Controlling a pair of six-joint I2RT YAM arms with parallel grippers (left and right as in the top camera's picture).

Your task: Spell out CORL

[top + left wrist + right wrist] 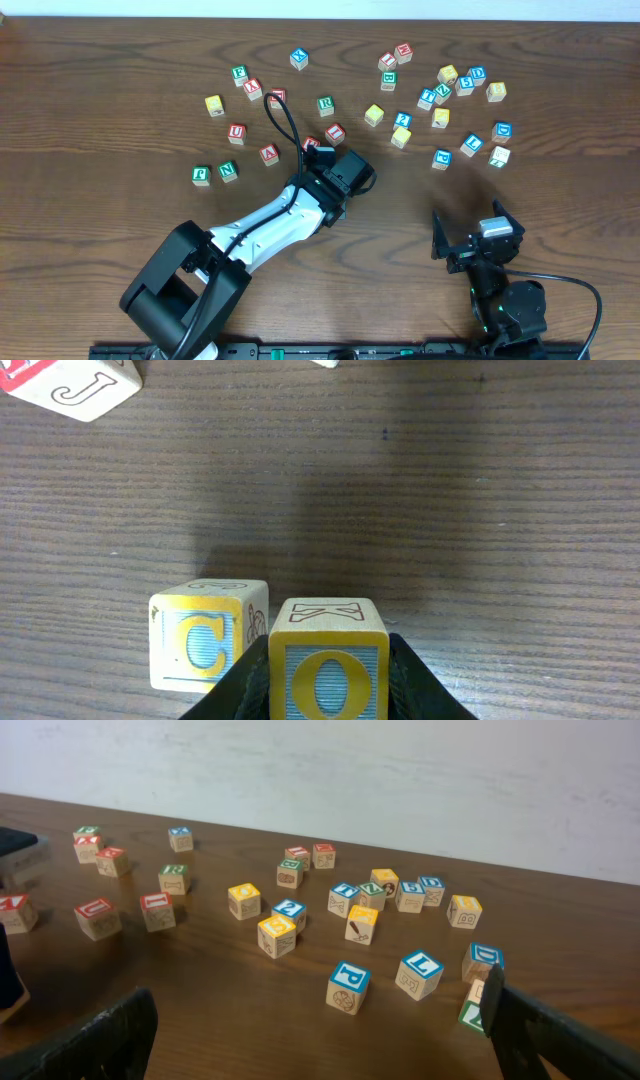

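Wooden letter cubes lie scattered over a dark bench (120, 60), most of them toward its far edge. Near the middle of the bench, the left pincer (328, 695) is closed on the O cube (328, 660), with one black finger against each side. The C cube (205, 635) stands on the wood just beside it, on the O's left, so the fronts read C, O. Whether the two cubes touch cannot be told.

The left arm (270, 220) stretches on a slant from the near left corner to the middle. Its white link is low over the bench and a black cable (287, 120) loops beyond it. The right pincer (468, 235) sits by the near edge on the right side, jaws spread wide and holding nothing, aimed at the far edge.

The C and O cubes each have a yellow-framed front with a yellow letter, and the O cube's top shows an outlined K. The R cube (326, 104), green-lettered, lies beyond the left pincer toward the far edge. The L cube (471, 144), blue-lettered, lies in the right half among other cubes.
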